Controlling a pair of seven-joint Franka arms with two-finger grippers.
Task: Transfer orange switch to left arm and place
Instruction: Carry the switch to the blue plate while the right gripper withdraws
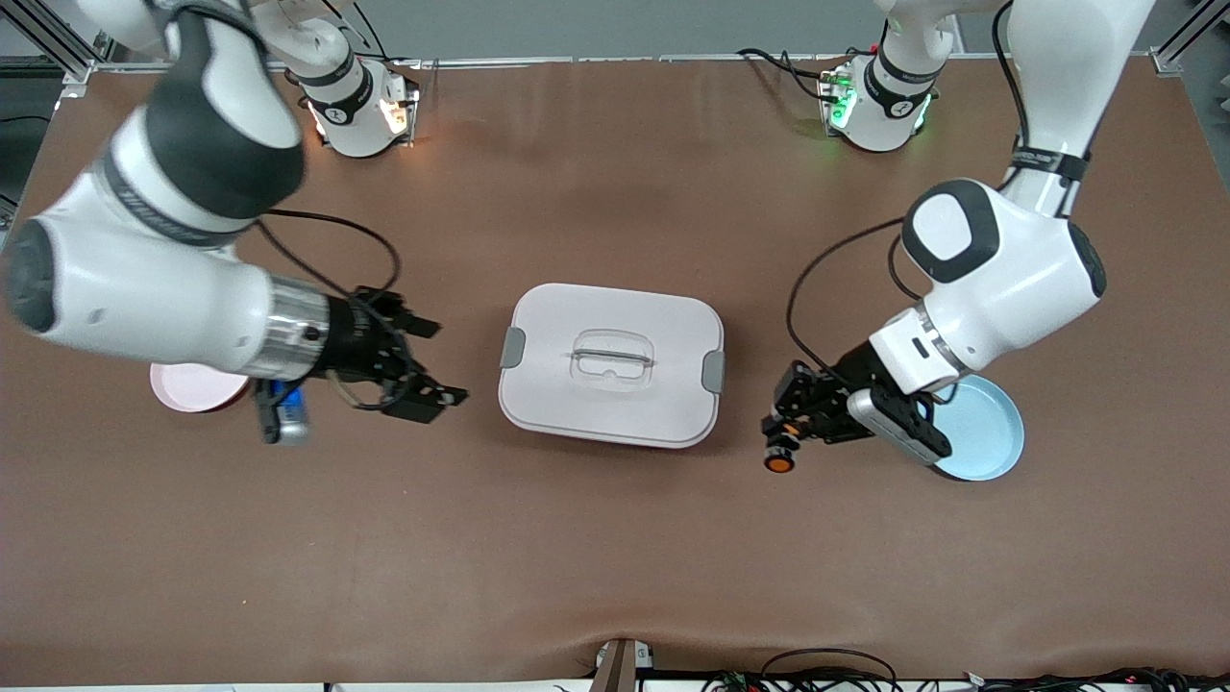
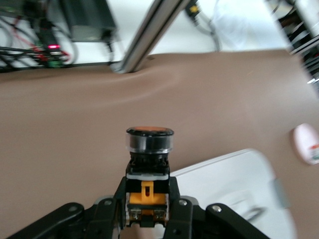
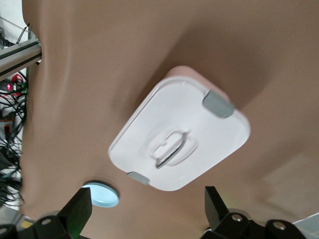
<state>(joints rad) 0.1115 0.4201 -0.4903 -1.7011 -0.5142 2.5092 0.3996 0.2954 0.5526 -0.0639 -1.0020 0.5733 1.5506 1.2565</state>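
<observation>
The orange switch [image 1: 779,457] has a black body, orange bands and an orange cap. My left gripper [image 1: 786,429] is shut on its body and holds it over the table, between the box [image 1: 611,363] and the blue plate. In the left wrist view the switch [image 2: 148,162] stands out from the gripper [image 2: 148,201], cap outward, with the box [image 2: 234,189] beside it. My right gripper [image 1: 437,361] is open and empty, beside the box at the right arm's end. The right wrist view shows its gripper [image 3: 147,211] spread wide, with the box [image 3: 179,134] ahead of it.
A pink plate [image 1: 195,387] lies under the right arm's wrist and shows in the left wrist view [image 2: 306,143]. A blue plate [image 1: 985,428] lies under the left arm's wrist and shows in the right wrist view [image 3: 101,194]. The table's front edge has a cable bundle [image 1: 817,673].
</observation>
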